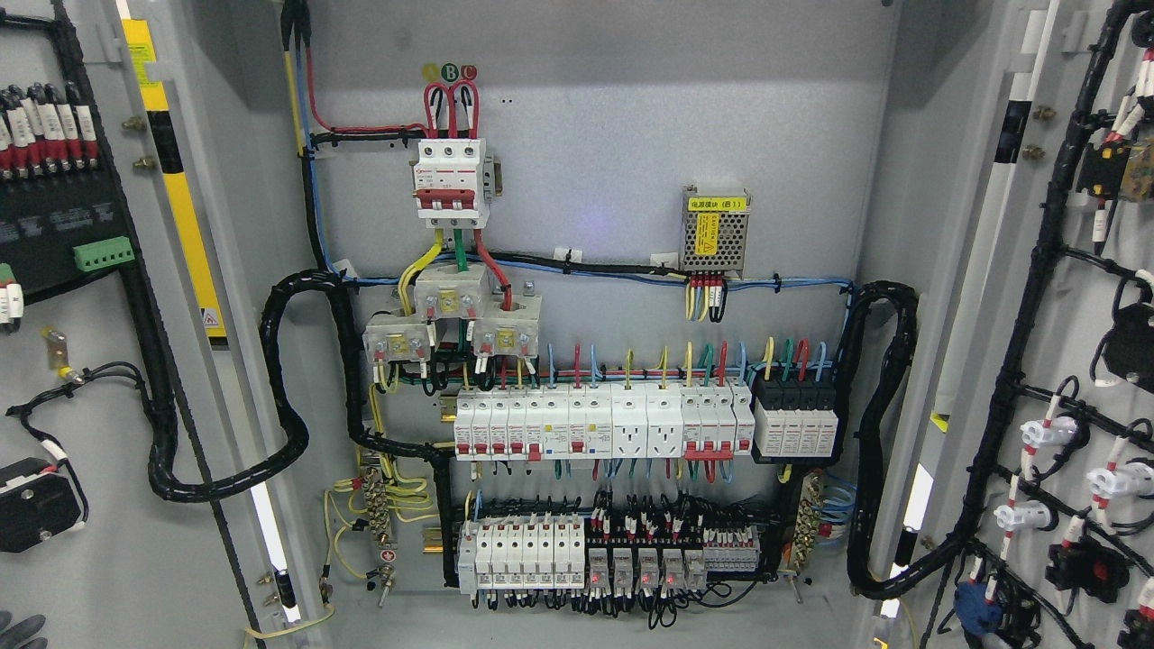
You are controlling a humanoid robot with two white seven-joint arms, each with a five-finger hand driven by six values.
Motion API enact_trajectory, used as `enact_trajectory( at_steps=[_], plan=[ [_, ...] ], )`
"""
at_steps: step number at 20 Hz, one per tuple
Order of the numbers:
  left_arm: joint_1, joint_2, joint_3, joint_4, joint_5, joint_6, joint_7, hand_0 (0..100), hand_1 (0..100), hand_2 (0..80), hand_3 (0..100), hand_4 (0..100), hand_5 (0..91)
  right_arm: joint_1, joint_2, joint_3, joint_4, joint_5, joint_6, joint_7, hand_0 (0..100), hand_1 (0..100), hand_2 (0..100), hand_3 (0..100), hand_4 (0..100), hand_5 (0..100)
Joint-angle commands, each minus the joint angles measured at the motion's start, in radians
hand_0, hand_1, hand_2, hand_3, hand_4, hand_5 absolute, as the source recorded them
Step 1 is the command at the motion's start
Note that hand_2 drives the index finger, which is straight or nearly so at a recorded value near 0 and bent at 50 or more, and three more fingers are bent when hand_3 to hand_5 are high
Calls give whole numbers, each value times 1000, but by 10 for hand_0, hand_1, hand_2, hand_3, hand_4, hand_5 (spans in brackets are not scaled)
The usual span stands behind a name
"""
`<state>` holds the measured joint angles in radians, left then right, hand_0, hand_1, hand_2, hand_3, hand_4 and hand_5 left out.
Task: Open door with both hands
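A: Starting at the left edge, we see the left door (99, 361) swung fully open, its grey inner face turned toward us. It carries a black module with a green terminal strip (104, 254) near its upper part and black cable looms running down it.

B: And at the bottom left corner we catch a sliver of the left hand (22, 629), dark grey fingertips just poking into view below that door. We cannot tell whether they are spread or curled, and we cannot see them touching anything.

A: Moving on, the cabinet interior (586, 135) is a grey back panel. Near its upper left sits a red-and-white main breaker (453, 185), with a small metal power supply (716, 233) bearing a yellow label toward the upper right.

B: Below those we see a long row of white breakers (599, 424) across the middle, then a lower row of terminals and relays (613, 563) near the bottom edge. Thick black conduits (288, 388) loop along both sides of the panel.

A: At the right edge, the right door (1064, 361) also stands wide open, its inner face lined with black wiring and white connector backs (1046, 433).
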<state>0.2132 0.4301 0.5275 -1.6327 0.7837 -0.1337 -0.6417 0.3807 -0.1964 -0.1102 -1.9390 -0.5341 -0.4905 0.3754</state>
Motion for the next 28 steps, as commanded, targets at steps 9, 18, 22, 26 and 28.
enact_trajectory(
  at_steps=[9,18,22,26,28],
  plan=[
    [104,-270,-377,264,-320,-17,5,120,556,0,0,0,0,21,3,161,496,71,-5,-1,0,500,40,0,0,0],
    [60,-323,-520,830,-389,-43,62,120,556,0,0,0,0,-6,54,242,1115,287,-5,-3,0,500,40,0,0,0],
    [16,-333,-518,1061,-416,-113,224,120,556,0,0,0,0,-49,97,237,1375,399,-3,-7,0,500,40,0,0,0],
    [-21,-347,-524,1259,-428,-113,312,120,556,0,0,0,0,-94,153,239,1630,419,3,-15,0,500,40,0,0,0],
    [-21,-361,-540,1301,-470,-104,297,120,556,0,0,0,0,-127,169,237,1745,419,12,-15,0,500,40,0,0,0]
  ],
)
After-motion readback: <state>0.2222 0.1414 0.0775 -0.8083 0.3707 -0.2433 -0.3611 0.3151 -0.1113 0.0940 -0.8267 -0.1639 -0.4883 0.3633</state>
